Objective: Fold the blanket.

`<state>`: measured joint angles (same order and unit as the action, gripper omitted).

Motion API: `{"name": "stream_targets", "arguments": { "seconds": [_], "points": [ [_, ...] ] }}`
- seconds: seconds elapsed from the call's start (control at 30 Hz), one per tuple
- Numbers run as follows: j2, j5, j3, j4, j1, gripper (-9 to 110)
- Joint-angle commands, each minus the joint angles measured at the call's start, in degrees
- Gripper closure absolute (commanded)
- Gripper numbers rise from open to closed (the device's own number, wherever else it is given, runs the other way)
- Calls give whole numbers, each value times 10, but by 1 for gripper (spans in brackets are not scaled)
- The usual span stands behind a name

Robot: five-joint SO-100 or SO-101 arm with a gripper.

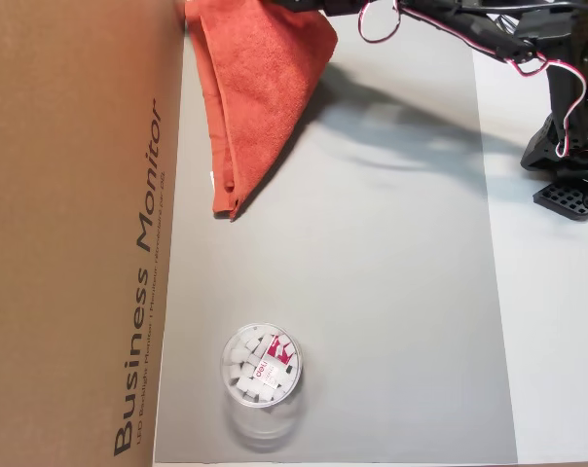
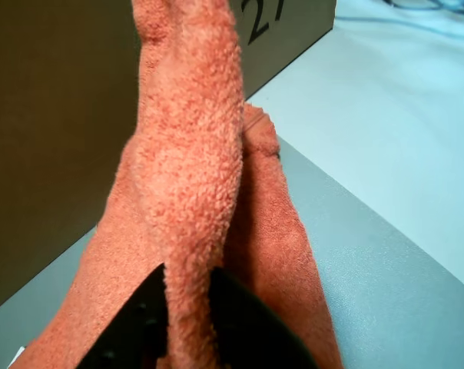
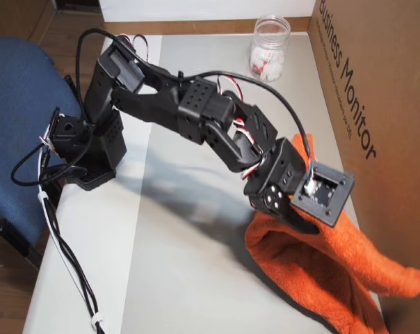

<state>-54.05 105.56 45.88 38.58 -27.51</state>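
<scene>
where grey mat (image 1: 372, 292) ends, cardboard box (image 1: 70, 243).

Folded orange blanket (image 1: 258, 92) beside cardboard box (image 1: 75, 224), plastic cup (image 1: 261, 367) well apart

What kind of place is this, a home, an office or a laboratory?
Probably a home or small office desk used for hobby robotics. A blue chair stands beside the table, and a cardboard monitor box serves as a wall next to the blanket.
</scene>
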Motion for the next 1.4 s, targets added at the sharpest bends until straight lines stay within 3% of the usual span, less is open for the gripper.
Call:
{"name": "stream_targets", "arguments": {
  "seconds": [0.0,0.53,0.77,1.03,1.37],
  "points": [
    [14,-5,-50,-16,-9,102],
    [181,-7,-197,-64,-25,102],
    [227,-121,-197,-103,-40,102],
    [242,-168,-190,-141,-38,101],
    [238,-209,-189,-133,-35,86]
  ]
}}
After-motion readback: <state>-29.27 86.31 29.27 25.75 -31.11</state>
